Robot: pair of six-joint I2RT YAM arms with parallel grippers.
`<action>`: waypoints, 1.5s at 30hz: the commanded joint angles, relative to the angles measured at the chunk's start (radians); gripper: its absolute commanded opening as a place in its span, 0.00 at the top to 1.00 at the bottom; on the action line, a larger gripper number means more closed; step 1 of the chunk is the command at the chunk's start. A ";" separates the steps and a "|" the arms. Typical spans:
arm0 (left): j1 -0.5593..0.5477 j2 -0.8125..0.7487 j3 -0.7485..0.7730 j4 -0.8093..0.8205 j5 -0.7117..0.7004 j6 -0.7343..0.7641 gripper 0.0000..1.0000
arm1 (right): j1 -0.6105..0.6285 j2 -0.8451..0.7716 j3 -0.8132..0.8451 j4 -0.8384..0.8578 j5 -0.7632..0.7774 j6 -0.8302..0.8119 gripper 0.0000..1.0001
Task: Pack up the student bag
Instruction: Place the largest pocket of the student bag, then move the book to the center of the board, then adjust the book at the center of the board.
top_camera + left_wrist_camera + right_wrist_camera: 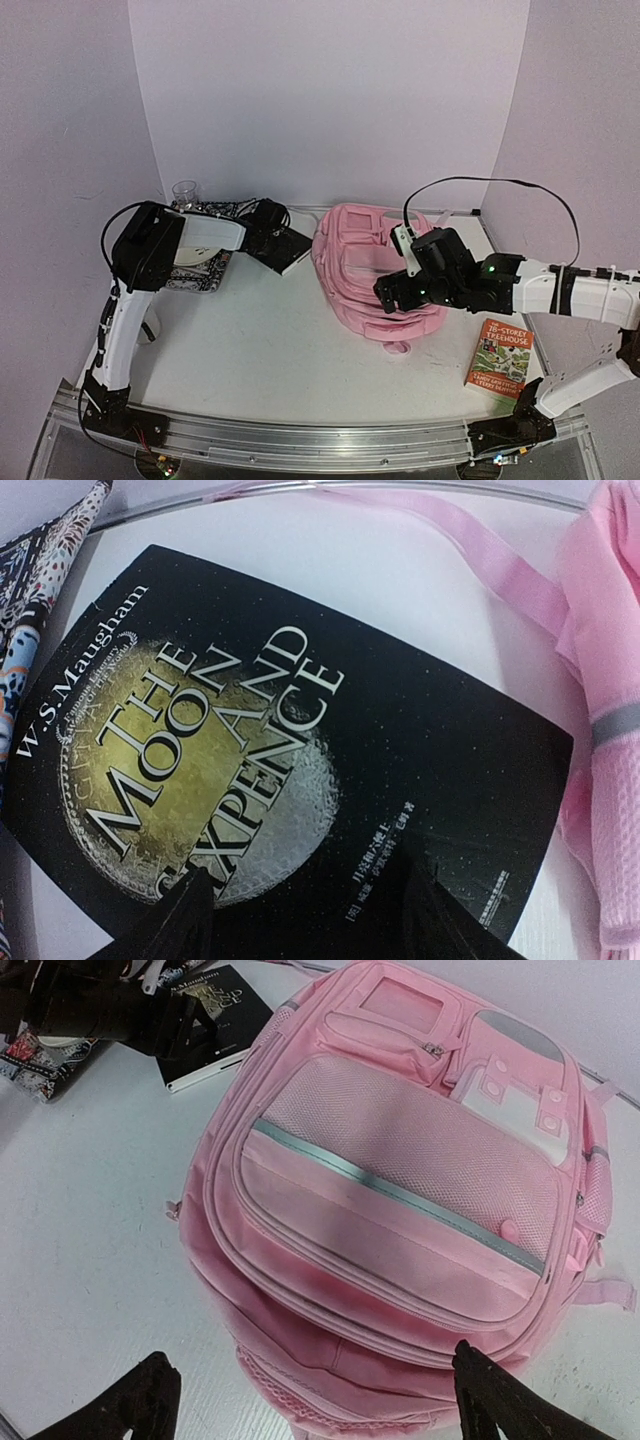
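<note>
The bag (375, 275) lies front-up on the surface (270, 350), just right of centre, with the book (300, 730) at its 10 o'clock, near but apart. The left claw (315, 885) hangs part-open over the book's cover with nothing visibly held, and the right claw (312, 1365) is spread wide and empty above the bag's near end. The step looks like picking up the book: a flat book offers little to pinch, so the left claw should probably straddle one edge and close firmly before lifting.
</note>
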 commanded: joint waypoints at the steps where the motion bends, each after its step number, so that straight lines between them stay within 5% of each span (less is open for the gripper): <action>1: -0.091 0.014 -0.257 -0.224 0.072 -0.058 0.36 | -0.005 -0.034 0.003 0.033 -0.013 -0.022 0.04; 14: -0.386 -0.284 -0.753 -0.202 0.061 -0.247 0.41 | -0.004 0.015 0.056 0.052 -0.112 -0.041 0.02; 22: -0.431 -0.584 -0.951 -0.209 0.123 -0.364 0.39 | -0.003 0.084 0.106 0.063 -0.174 -0.068 0.02; 28: -0.389 -0.692 -0.846 -0.235 0.117 -0.381 0.25 | -0.003 0.099 0.120 0.069 -0.186 -0.079 0.02; 37: -0.134 -0.654 -0.766 -0.235 0.148 -0.437 0.01 | -0.003 0.075 0.093 0.071 -0.202 -0.071 0.02; 45: -0.129 -0.483 -0.701 -0.229 0.181 -0.375 0.01 | -0.002 0.119 0.106 0.096 -0.253 -0.071 0.02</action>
